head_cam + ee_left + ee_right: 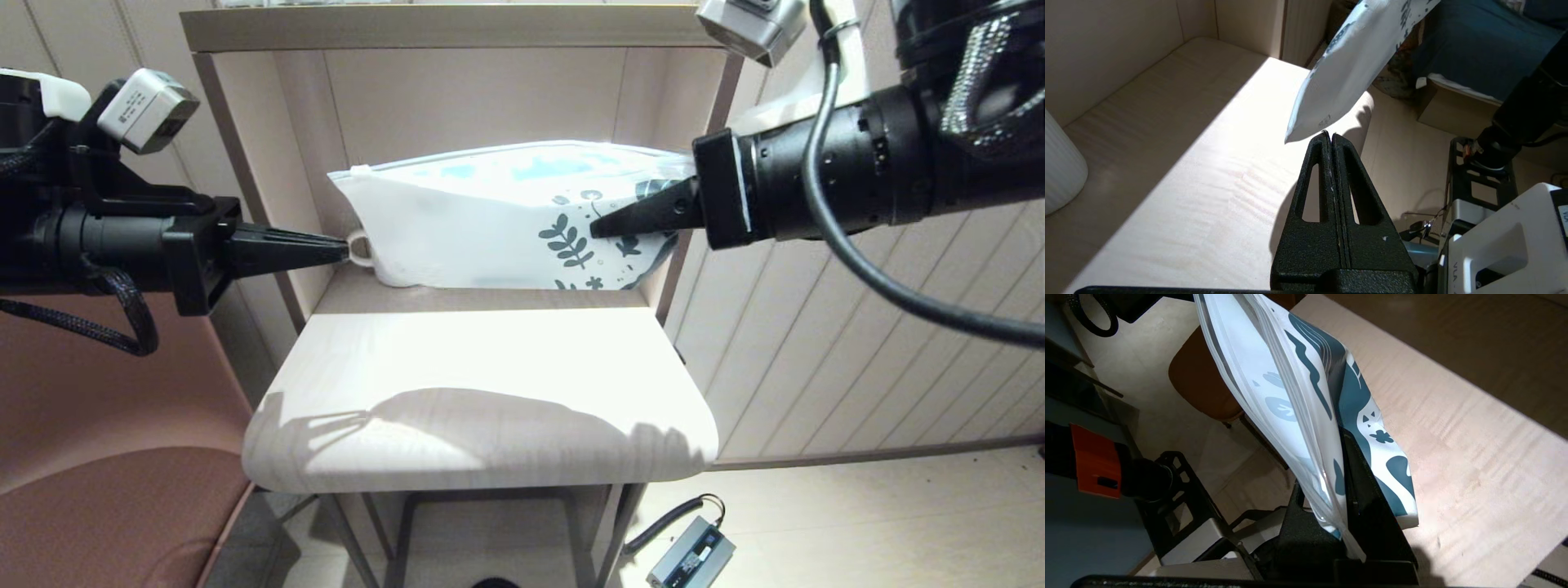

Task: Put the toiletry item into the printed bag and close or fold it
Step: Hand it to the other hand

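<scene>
— Printed bag (490, 220): where, and anything inside?
— Held up in the air above the pale wooden tabletop (473, 392), long side about level, in front of the shelf alcove. Leaf and flower print at the robot's right end, plain white at the left end. Zip edge along the top. Contents not visible; toiletry item not found in any view.
— Right end effector (600, 229)?
— Reaching in from the right, arm almost horizontal, fingers clamped on the printed end of the bag. In the right wrist view (1343, 522), plastic pinched between the two black fingers, zip strip running down into the grip.
— Left end effector (343, 245)?
— Coming in from the left, also nearly horizontal, fingers pressed together with no gap, seen clearly in the left wrist view (1329, 136). Tip just beside the lower white corner of the bag; touching or holding it, cannot tell.
— Anything else near?
— White ribbed mug (363, 247) behind the bag's left end, mostly hidden, handle showing at the fingertip.
</scene>
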